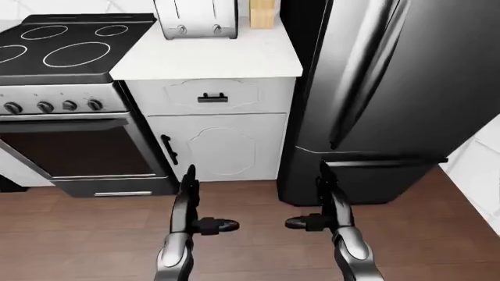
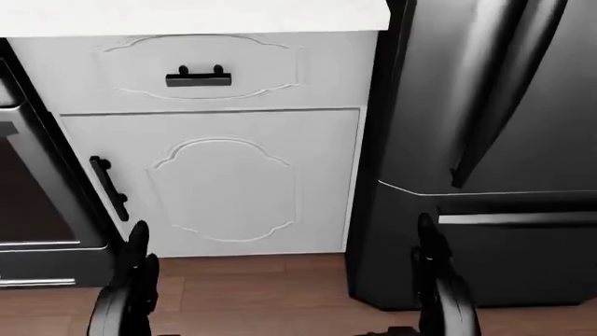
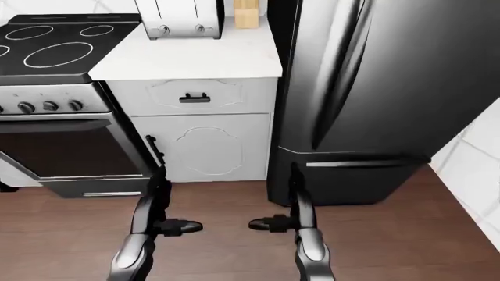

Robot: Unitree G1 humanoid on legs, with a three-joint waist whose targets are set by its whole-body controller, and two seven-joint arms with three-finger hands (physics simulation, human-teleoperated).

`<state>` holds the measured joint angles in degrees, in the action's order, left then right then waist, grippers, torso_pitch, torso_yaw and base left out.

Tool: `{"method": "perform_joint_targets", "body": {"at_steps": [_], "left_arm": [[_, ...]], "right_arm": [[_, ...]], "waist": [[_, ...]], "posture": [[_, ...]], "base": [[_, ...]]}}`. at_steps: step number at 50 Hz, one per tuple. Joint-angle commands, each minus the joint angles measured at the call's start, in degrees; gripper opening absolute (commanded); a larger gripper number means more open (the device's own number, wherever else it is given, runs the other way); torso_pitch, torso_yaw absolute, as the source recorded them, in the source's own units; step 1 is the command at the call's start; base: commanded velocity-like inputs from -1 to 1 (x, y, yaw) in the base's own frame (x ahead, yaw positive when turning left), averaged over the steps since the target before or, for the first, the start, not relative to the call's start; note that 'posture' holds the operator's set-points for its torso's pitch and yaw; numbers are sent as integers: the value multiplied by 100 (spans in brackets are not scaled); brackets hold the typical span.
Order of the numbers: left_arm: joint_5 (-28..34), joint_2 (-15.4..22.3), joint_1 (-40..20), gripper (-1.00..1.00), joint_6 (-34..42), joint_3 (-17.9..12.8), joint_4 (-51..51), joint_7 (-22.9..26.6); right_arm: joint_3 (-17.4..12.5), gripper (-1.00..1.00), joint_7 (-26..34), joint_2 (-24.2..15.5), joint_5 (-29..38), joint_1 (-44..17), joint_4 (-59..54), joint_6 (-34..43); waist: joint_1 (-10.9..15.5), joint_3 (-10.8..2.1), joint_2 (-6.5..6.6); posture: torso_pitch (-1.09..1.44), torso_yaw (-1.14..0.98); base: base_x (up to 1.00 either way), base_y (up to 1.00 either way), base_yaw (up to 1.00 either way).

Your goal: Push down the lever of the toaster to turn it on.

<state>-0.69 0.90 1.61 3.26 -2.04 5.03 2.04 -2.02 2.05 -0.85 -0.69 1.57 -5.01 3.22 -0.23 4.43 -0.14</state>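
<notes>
A silver toaster [image 1: 197, 19] stands at the top of the left-eye view on a white counter [image 1: 211, 58], its top cut off by the frame edge; two knobs show on its face and no lever is discernible. Both hands hang low over the wooden floor, well below the counter. My left hand [image 1: 190, 199] is open, fingers pointing up and thumb sticking out to the right. My right hand [image 1: 326, 196] is open too, mirrored, thumb pointing left. Neither touches anything.
A black stove [image 1: 63, 44] with an oven below fills the left. A white cabinet [image 1: 218, 143] with a drawer handle sits under the counter. A tall black fridge [image 1: 391, 93] stands on the right. A wooden block [image 1: 262, 14] is beside the toaster.
</notes>
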Motion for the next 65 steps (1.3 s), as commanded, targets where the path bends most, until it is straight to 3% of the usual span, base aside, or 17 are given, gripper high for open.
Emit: {"method": "perform_joint_targets", "body": {"at_steps": [1, 3, 4, 5, 7, 8, 19, 24, 29, 34, 41, 45, 49, 52, 60, 65], "left_arm": [[-36, 32, -88, 100, -346, -37, -602, 7], [-34, 30, -137, 100, -397, -53, -500, 2], [-33, 35, -168, 100, -448, -63, -415, 1], [-55, 36, -173, 100, -380, -72, -469, -1], [-52, 35, -169, 100, -366, -70, -479, -9], [-64, 34, -155, 100, -377, -71, -488, 0], [-118, 24, -161, 100, -381, -106, -444, -30], [-160, 10, -188, 100, 212, -68, -986, -134], [-230, 93, -536, 100, 994, -152, -1486, -187], [-348, 219, -1107, 100, 1970, -293, -1941, -225], [-912, 699, -2519, 100, 3916, -780, -2696, -502], [-1213, 936, -3210, 100, 4305, -891, -2653, -657], [-1299, 988, -3128, 100, 4418, -771, -2774, -736], [-1415, 1077, -3280, 100, 4614, -898, -2829, -743], [-1974, 1485, -4408, 100, 5265, -1124, -2619, -1081], [-2223, 1759, -4714, 100, 5614, -1183, -2837, -1241]], "right_arm": [[4, 100, 27, -16, -33, -73, 590, -339], [-12, 100, 31, -17, -38, -113, 479, -406], [-18, 100, 19, -19, -32, -130, 449, -417], [-18, 100, 7, -19, -26, -139, 470, -383], [-35, 100, 9, -26, -36, -151, 424, -418], [-28, 100, 0, -24, -27, -135, 465, -393], [-12, 100, -12, -41, 91, -120, 478, -425], [-11, 100, -103, -25, 131, -179, 1357, 390], [-95, 100, -95, -105, 76, -537, 2147, 1479], [-352, 100, -145, -327, -64, -1300, 2580, 2610], [-449, 100, -147, -589, 65, -2327, 3266, 4206], [-823, 100, -319, -720, -538, -3091, 3687, 5187], [-907, 100, -496, -1069, -838, -3658, 3947, 5918], [-954, 100, -565, -1198, -997, -3959, 4001, 6180], [-1086, 100, -850, -1460, -1383, -4830, 3665, 6402], [-1097, 100, -1023, -1491, -1680, -4711, 3784, 6314]], "waist": [[-12, -5, -45], [43, -353, -6], [41, -288, -6], [36, -89, -37], [41, -403, -41], [43, -430, -39], [43, -486, -21], [49, -529, -20], [51, -523, -24], [55, -528, -29], [49, -491, -18], [53, -471, -4], [69, -440, 3], [71, -416, 9], [59, -350, -8], [70, -323, 6]], "posture": [[0, 0], [0, 0], [0, 0], [0, 0], [0, 0], [0, 0], [0, 0], [0, 0], [0, 0], [0, 0], [0, 0], [0, 0], [0, 0], [0, 0], [0, 0], [0, 0]], "base": [[0, 0, 0], [0, 0, 0], [0, 0, 0], [0, 0, 0], [0, 0, 0], [0, 0, 0], [0, 0, 0], [0, 0, 0], [0, 0, 0], [0, 0, 0], [0, 0, 0], [0, 0, 0], [0, 0, 0], [0, 0, 0], [0, 0, 0], [0, 0, 0]]}}
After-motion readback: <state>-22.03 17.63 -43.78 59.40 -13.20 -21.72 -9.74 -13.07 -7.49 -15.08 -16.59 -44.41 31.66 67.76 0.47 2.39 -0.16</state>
